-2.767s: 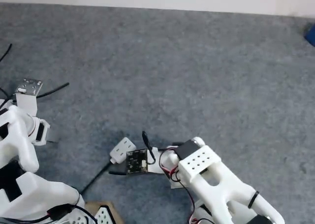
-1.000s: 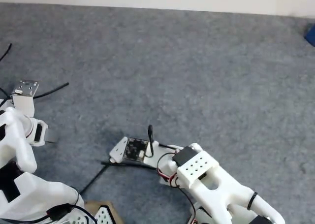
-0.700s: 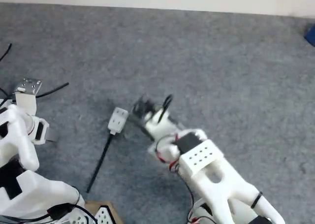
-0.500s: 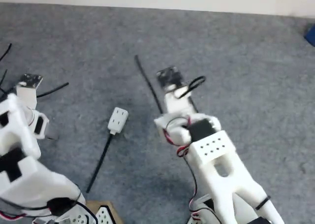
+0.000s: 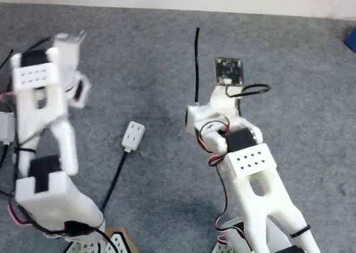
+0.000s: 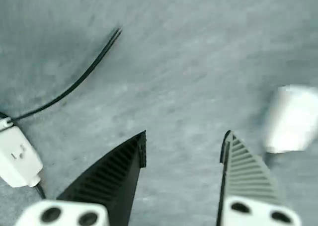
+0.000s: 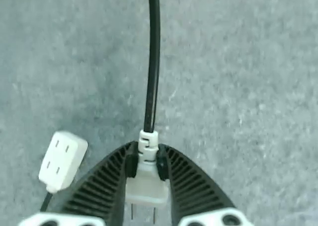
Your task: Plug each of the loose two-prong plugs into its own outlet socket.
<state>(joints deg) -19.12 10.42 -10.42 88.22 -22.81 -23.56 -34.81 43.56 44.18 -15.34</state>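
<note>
Right pincer (image 7: 146,160) clenches the two-prong plug (image 7: 146,185), outlet socket (image 7: 63,161) lying nearby.

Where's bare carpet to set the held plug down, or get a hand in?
Widest bare carpet: right of the right arm, out to the blue object at the edge. Also a far patch between the left arm and the plug's cord. Crowded: the outlet socket and the socket cord between the arms.

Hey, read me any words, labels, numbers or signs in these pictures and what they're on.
None can be read. The white outlet socket and the plug in the right pincer show no print; any marking on the circuit board is too small.
</note>
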